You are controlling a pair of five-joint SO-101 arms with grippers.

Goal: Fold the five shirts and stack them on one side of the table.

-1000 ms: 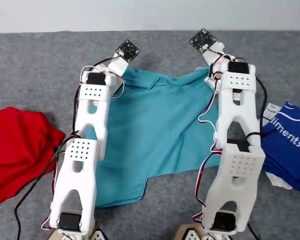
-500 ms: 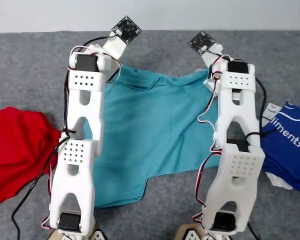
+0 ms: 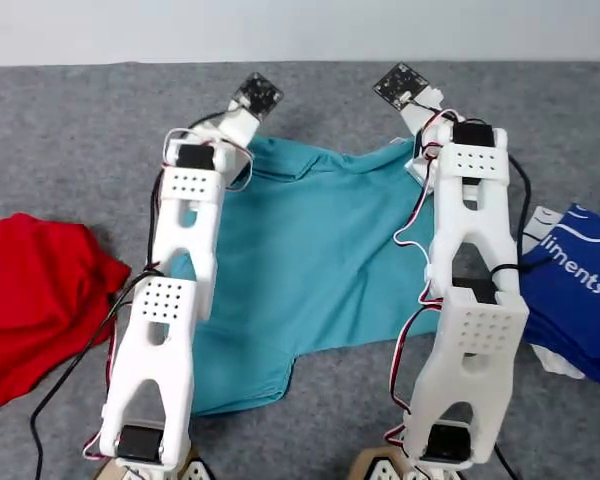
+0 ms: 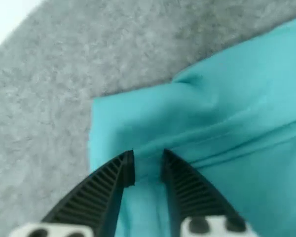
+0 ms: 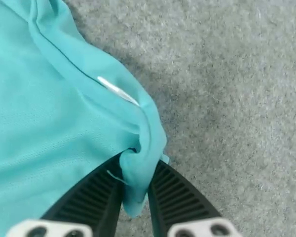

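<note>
- Nearest me, the two white arms run up from their bases. The left arm lies over the left side of the teal shirt, and the right arm lies over its right side. Both side edges are hidden from my high camera.
- The teal shirt is spread flat on the grey table, between the arms, with one sleeve sticking out near the left arm's base.
- A crumpled red shirt sits to the left, apart from the teal one. A black cable trails past it.
- To the right is a blue shirt on top of some white cloth, close beside the right arm.
- At the shirt's far left corner, the left gripper points down at a folded edge. Its fingers are a narrow gap apart with teal showing between, and I can't tell whether any cloth is pinched.
- At the far right corner, the right gripper has its fingers clamped on a bunched fold of the teal shirt, with grey table just beyond.
</note>
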